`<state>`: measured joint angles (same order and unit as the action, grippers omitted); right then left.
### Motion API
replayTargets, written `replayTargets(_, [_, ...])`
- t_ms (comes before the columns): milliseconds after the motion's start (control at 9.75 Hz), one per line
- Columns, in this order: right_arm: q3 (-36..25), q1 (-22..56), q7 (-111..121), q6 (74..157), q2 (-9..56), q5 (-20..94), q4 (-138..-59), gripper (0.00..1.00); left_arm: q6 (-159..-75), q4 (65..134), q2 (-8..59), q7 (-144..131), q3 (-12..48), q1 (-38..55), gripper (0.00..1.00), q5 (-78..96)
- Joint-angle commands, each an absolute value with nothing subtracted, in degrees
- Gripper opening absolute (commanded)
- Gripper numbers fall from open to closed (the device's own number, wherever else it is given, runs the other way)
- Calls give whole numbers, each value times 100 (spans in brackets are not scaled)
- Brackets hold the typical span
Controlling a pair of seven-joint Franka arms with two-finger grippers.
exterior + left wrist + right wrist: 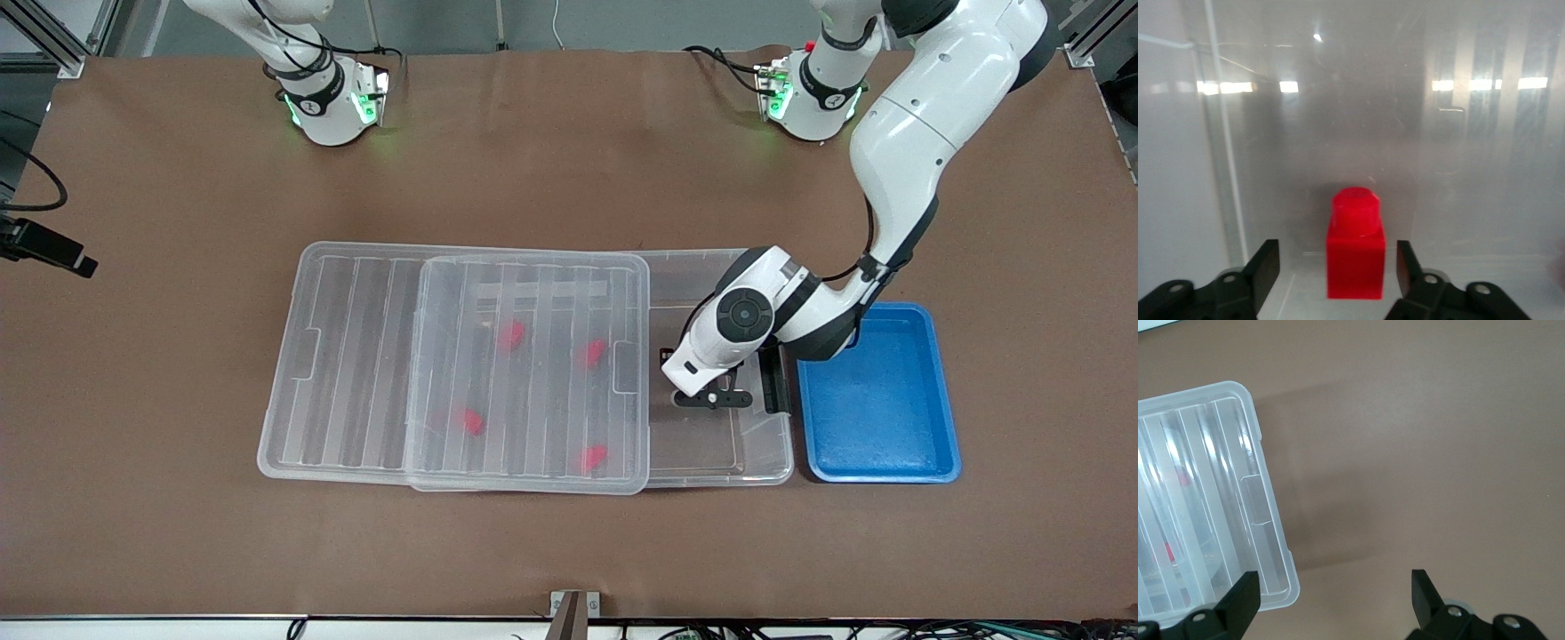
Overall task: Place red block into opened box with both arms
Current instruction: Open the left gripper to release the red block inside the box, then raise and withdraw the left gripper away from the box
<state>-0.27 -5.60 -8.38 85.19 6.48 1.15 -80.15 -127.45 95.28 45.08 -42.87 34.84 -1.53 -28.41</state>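
Red block (1355, 250) sits on the clear floor of the box (711, 471), in the uncovered end toward the left arm's end of the desk, directly between the fingers of the left hand (1337, 273). Fingers stand apart, a gap on each side of the block, so nothing is gripped. In the left wrist view the block stands upright, long axis vertical, narrow round stud end up and wide body down. Judgement: block looks delivered, and the next move likely turns on lifting the left hand straight up without clipping it.

Four other red blocks, e.g. (510, 335), show through the ribbed lid (533, 462), which lies slid toward the right arm's end, its edge right beside the left hand. The blue tray (876, 400) is just beside the box, under the left arm.

Right hand (1335, 590) waits over bare desk (1418, 453) beside a lid corner, fingers wide apart, empty.
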Motion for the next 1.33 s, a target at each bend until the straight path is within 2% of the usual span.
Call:
replayTargets(0, [-26,-580,-782,8552,606,176,-8060,100,-12420,9589,4115,-4404,3498,-149,92,-2909])
replayTargets(308, [-26,-580,-774,8543,598,184,-8060,100,-12384,9580,3439,-4368,3559,-149,96,-2446])
replayTargets(513, [-26,-589,-703,8543,606,185,-8077,100,-11938,9580,2816,-4272,3560,-149,99,-2268])
replayTargets(615, [-26,-598,-547,8552,615,211,-8077,89,-11692,9580,2543,-4019,3551,-193,100,-2181])
replayTargets(718, [-35,-598,-162,8534,633,211,-8077,52,-11428,9571,2270,-3782,3481,-254,100,-2032])
replayTargets(821, [-35,-589,172,8534,659,211,-8138,23,-11295,9563,2033,-3370,3333,-298,100,-2013])
replayTargets(923, [-35,-589,211,8569,677,211,-8173,1,-11285,9563,1804,-3070,3096,-299,100,-1908])
replayTargets(1026, [-26,-598,211,8587,790,211,-8243,0,-11285,9554,1602,-2719,2833,-299,100,-1611])
replayTargets(1231, [-26,-571,255,9460,853,220,-9013,0,-11276,9562,1040,-1964,2096,-255,100,-900])
